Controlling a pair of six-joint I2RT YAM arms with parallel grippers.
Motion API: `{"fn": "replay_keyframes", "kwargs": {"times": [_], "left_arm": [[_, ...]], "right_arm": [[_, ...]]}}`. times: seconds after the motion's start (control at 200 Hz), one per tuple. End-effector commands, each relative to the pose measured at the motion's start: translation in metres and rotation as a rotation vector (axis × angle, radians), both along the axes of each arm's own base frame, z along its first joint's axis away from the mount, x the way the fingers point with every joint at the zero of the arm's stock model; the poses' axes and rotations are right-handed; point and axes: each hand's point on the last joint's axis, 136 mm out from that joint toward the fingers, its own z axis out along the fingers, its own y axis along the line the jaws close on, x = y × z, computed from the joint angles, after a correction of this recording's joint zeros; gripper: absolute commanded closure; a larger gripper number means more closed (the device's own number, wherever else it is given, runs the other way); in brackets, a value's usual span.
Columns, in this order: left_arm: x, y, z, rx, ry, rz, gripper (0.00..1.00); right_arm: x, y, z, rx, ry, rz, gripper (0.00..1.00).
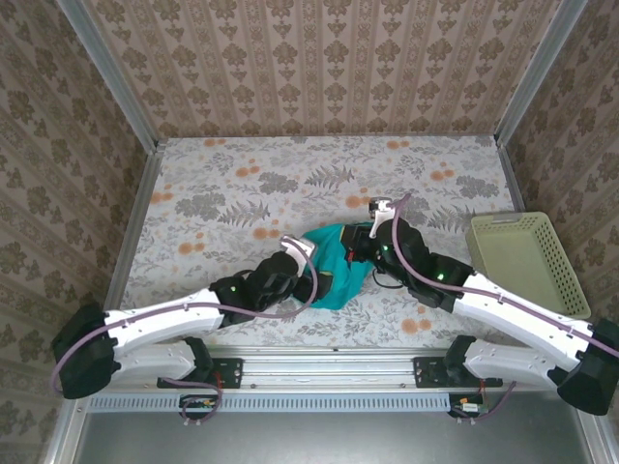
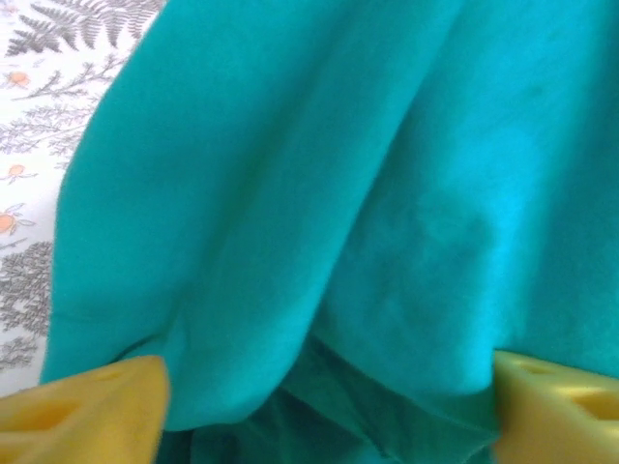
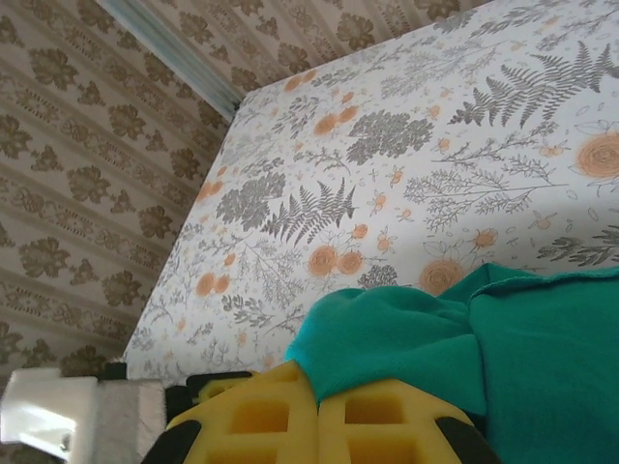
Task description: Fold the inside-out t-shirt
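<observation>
The inside-out t-shirt (image 1: 338, 275) is a teal cloth hanging from my right gripper over the flowered table (image 1: 242, 184), near the front middle. My left gripper (image 1: 311, 259) sits at the cloth's left side. In the left wrist view, plain teal folds of the t-shirt (image 2: 319, 193) hang before my left gripper (image 2: 324, 425). Its yellow fingertips (image 2: 87, 416) stand far apart and open, with cloth bulging between them. My right gripper (image 1: 366, 247) is at the cloth's upper right. In the right wrist view, my right gripper (image 3: 317, 387) is shut, pinching a fold of the t-shirt (image 3: 503, 348).
A pale yellow plastic basket (image 1: 527, 261) stands at the table's right edge. Patterned walls close in the back and both sides. Bare tablecloth (image 3: 406, 164) stretches behind and to the left of the shirt.
</observation>
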Motion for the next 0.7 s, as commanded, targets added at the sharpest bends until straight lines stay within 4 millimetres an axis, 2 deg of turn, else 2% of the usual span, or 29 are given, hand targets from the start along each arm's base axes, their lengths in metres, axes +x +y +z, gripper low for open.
{"fn": "replay_keyframes", "kwargs": {"times": [0.0,0.155,0.26,0.31,0.365,0.455,0.52,0.695], "left_arm": [[0.022,0.014,0.015,-0.001,-0.043,0.123,0.36],[0.033,0.043,0.013,0.019,-0.032,0.191,0.74],[0.034,0.050,0.020,-0.004,-0.034,0.192,0.89],[0.034,0.052,0.023,-0.009,-0.037,0.192,0.92],[0.030,0.046,0.026,-0.029,-0.033,0.155,0.90],[0.012,0.023,0.039,-0.094,-0.049,0.024,0.70],[-0.004,0.008,0.047,-0.122,-0.091,-0.054,0.59],[-0.026,-0.022,0.034,-0.104,-0.085,-0.179,0.46]], "right_arm": [[0.009,-0.014,0.033,0.041,-0.044,-0.110,1.00],[0.010,-0.021,0.034,-0.055,-0.025,-0.128,1.00],[0.012,-0.019,0.027,-0.110,0.003,-0.120,1.00],[0.013,-0.018,0.023,-0.136,0.018,-0.125,1.00],[0.015,-0.017,0.020,-0.149,0.029,-0.129,1.00],[0.017,-0.012,0.019,-0.144,0.038,-0.121,1.00],[0.019,-0.009,0.020,-0.138,0.041,-0.121,1.00],[0.021,-0.004,0.023,-0.122,0.038,-0.117,1.00]]}}
